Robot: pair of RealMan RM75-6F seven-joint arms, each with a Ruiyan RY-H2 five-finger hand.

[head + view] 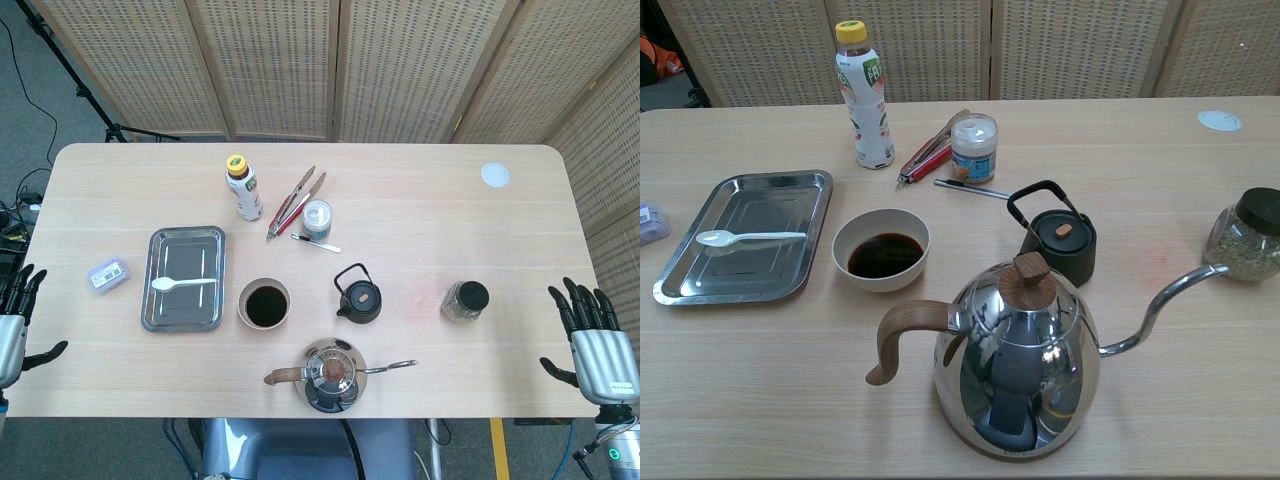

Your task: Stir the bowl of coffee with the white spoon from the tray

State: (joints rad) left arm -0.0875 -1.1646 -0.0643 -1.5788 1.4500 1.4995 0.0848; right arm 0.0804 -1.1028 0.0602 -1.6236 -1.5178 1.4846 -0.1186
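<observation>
Behind pale wooden table (420,215), lattice screens (400,70)

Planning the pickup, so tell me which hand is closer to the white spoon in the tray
Left. The left hand sits at the table's left edge, just beyond the tray holding the white spoon. The right hand is at the opposite edge, far across the table.

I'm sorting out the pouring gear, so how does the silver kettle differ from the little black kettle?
The silver gooseneck kettle is shiny, mirror-like metal; the black kettle is dark and matte. The silver one looks clearly larger and sits nearer the table's front edge, with the black one behind it. The silver one has a curved wooden side handle and a long thin spout; the black one has an upright loop handle over its lid. Both stand upright with a brown knob on the lid.
</observation>
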